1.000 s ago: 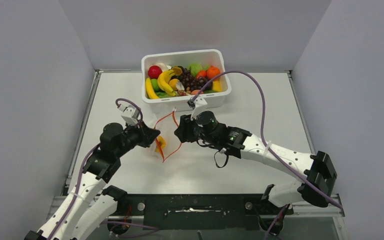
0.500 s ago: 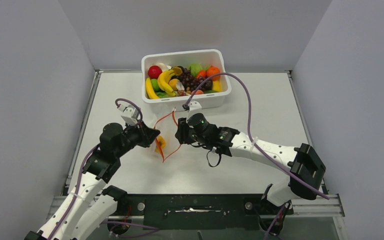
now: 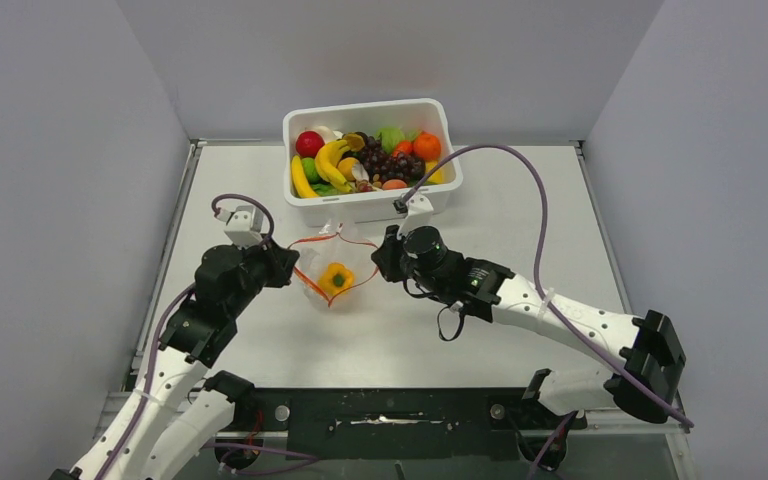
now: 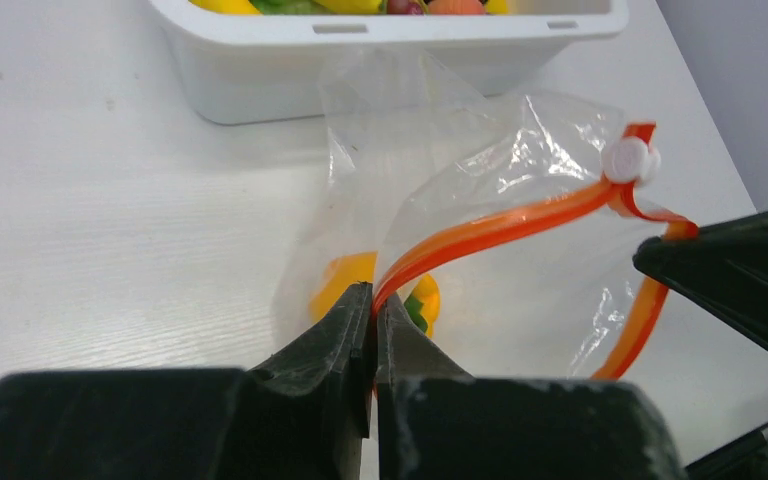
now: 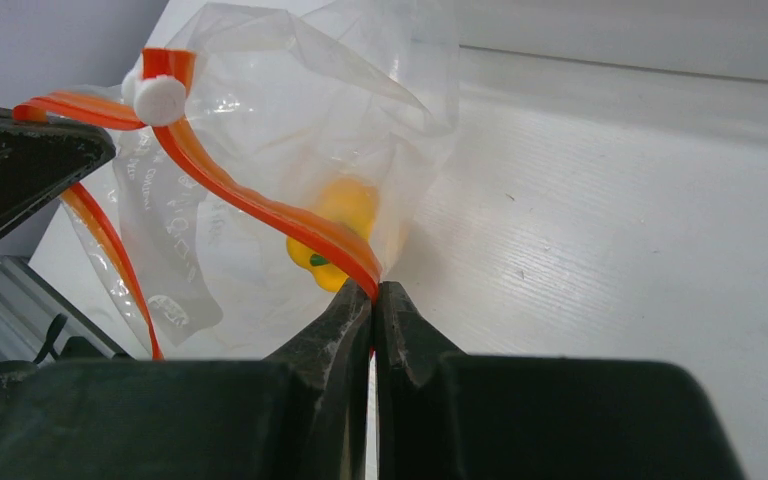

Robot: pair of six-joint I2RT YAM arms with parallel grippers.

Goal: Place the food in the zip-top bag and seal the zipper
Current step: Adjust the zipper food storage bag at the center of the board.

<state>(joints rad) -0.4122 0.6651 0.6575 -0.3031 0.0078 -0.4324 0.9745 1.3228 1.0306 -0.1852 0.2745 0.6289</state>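
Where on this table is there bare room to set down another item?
Bare table right of the white tub and left of it. Crowded at centre: left gripper and right gripper pinch the bag's zipper in front of the tub.

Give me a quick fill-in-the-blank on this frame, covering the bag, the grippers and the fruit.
1. The left gripper and the right gripper are both shut on the orange ____ of the bag.
2. The bag holds one yellow-orange ____.
3. The bag's mouth stands ____.
4. The other fruit lies in the white ____.
Missing words: zipper; pepper; open; tub.
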